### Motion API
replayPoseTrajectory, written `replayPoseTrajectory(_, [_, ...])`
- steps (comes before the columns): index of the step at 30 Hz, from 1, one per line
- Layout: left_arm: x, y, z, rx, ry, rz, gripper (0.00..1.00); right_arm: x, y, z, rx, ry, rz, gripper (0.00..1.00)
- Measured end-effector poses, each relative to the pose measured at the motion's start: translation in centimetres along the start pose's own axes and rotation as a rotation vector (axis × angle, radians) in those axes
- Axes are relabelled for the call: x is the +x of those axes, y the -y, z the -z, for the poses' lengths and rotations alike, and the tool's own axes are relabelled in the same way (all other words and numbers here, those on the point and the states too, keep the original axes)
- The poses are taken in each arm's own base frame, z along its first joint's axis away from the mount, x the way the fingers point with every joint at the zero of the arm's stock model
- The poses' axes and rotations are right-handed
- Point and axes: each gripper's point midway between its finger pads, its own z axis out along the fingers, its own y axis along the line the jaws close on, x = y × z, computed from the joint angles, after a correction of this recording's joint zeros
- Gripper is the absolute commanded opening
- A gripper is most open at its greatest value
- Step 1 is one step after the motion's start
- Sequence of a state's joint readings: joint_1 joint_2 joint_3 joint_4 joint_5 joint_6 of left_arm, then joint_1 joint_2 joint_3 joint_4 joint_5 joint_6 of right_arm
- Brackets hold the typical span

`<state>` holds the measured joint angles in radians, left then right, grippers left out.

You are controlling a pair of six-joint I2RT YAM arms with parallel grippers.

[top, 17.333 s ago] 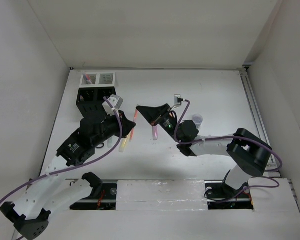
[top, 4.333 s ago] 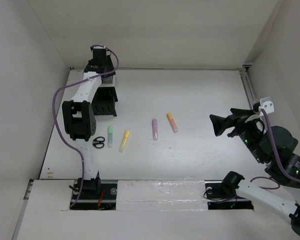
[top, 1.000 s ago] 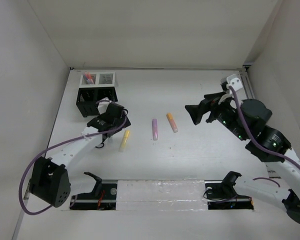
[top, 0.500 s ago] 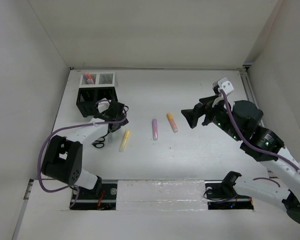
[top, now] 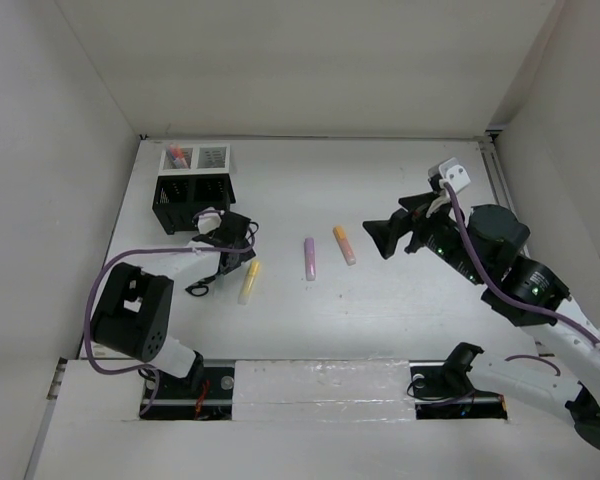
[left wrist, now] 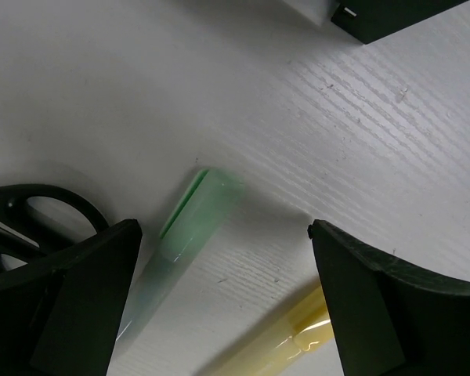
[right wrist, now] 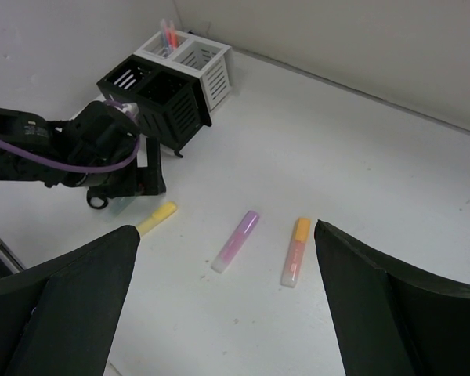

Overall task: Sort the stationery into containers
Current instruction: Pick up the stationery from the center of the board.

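Note:
My left gripper (top: 223, 262) is down at the table, open, astride the green marker (left wrist: 189, 229), which lies close to its left finger (left wrist: 78, 305). The yellow marker (left wrist: 298, 335) (top: 248, 282) pokes in beside the right finger. The black-handled scissors (left wrist: 39, 207) (top: 197, 288) lie just to the left. The purple marker (top: 309, 258) and orange marker (top: 344, 245) lie mid-table. My right gripper (top: 380, 238) hovers open above and to the right of them, holding nothing. The black organiser (top: 194, 203) and the white organiser (top: 196, 158) stand at the back left.
Thin pens (right wrist: 168, 35) stand in the white organiser's left compartment. The left arm (right wrist: 86, 149) lies right in front of the black organiser (right wrist: 153, 98). White walls close the table in at the back and on both sides.
My left gripper has pulled in and dropped over the green marker beside the scissors. My right gripper has moved to the right and a little higher.

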<state>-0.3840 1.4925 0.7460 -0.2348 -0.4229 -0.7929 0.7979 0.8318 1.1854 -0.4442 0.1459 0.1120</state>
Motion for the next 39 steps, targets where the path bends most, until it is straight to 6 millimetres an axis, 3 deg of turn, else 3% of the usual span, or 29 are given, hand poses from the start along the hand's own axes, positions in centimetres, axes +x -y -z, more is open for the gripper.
replayPoseTrajectory(7, [0.3,-0.4,0.2,0.007,0.001,0.009,0.61,0.2,-0.3,-0.3,-0.016,-0.004,-0.001,1.00])
replayPoseTrajectory(10, [0.5,-0.6,0.4,0.011,0.003,0.014,0.60,0.2,-0.4,-0.3,-0.019,-0.004,-0.001,1.00])
replayPoseTrajectory(16, [1.1,-1.1,0.7,0.019,-0.007,0.021,0.36,0.2,-0.4,-0.3,-0.020,-0.003,-0.006,1.00])
replayPoseTrajectory(21, [1.2,-1.2,0.7,0.027,-0.008,0.024,0.28,0.2,-0.4,-0.3,-0.020,-0.003,-0.017,1.00])
replayPoseTrajectory(26, [1.3,-1.0,0.7,0.040,-0.009,0.031,0.01,0.2,-0.5,-0.3,-0.020,-0.003,-0.019,1.00])
replayPoseTrajectory(35, [1.2,-0.2,0.9,0.066,-0.010,0.033,0.00,-0.1,-0.4,0.0,-0.021,0.006,-0.021,1.00])
replayPoseTrajectory(39, [1.6,0.1,2.3,0.072,-0.037,-0.001,0.00,-0.2,-0.4,0.2,-0.022,0.012,-0.022,1.00])
